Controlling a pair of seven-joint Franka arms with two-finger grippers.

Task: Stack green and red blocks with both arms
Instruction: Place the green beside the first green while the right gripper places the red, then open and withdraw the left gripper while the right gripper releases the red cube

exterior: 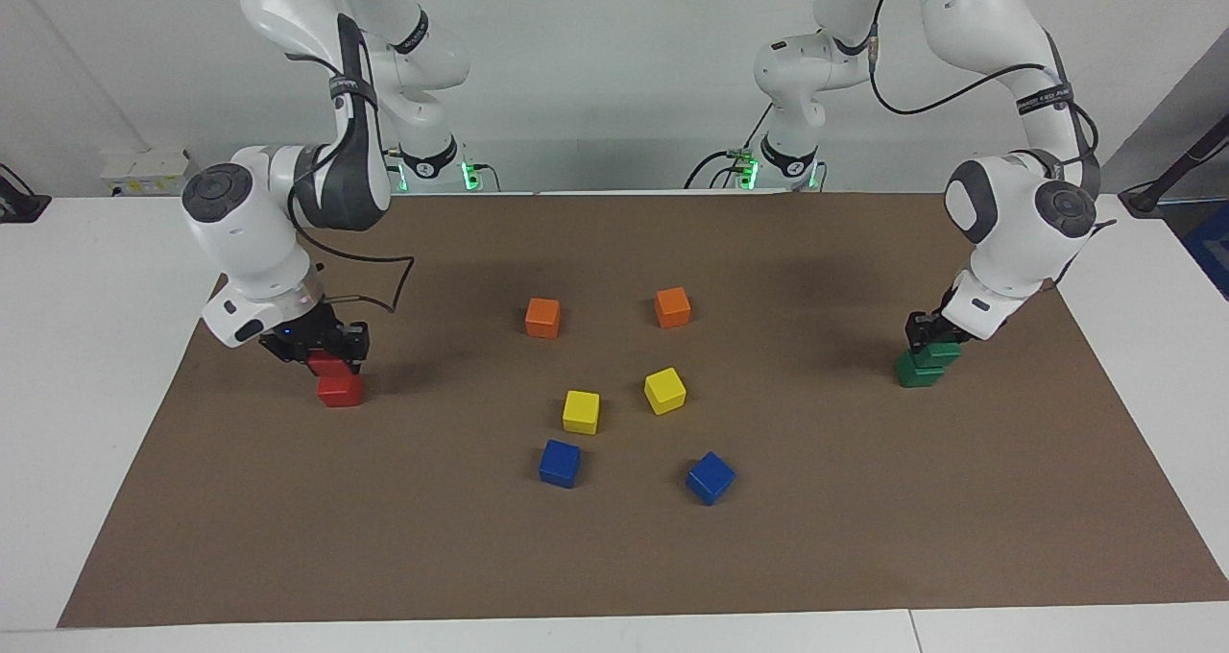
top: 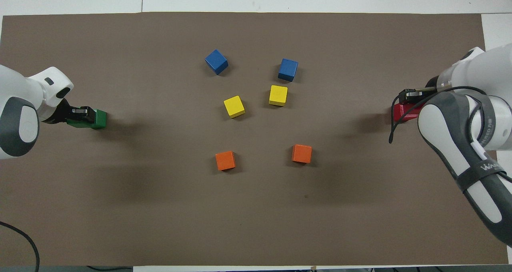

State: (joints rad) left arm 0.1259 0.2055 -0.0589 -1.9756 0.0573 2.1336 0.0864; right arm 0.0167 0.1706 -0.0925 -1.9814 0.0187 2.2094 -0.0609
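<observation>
At the right arm's end of the mat a red block (exterior: 341, 392) lies flat. My right gripper (exterior: 326, 350) is shut on the second red block (exterior: 331, 365), directly on top of the first or a little above it; contact is unclear. In the overhead view the right gripper (top: 408, 98) covers part of the red pair (top: 403, 113). At the left arm's end my left gripper (exterior: 929, 338) is shut on a green block (exterior: 943, 352) that sits offset on the other green block (exterior: 915, 374). From above, the left gripper (top: 82, 113) overlaps the green pair (top: 97, 119).
Mid-mat lie two orange cubes (exterior: 542, 317) (exterior: 673, 307), two yellow cubes (exterior: 581, 411) (exterior: 664, 390) and two blue cubes (exterior: 560, 463) (exterior: 710, 477). The brown mat (exterior: 864, 538) covers the white table, with bare mat between the cubes and the red and green blocks.
</observation>
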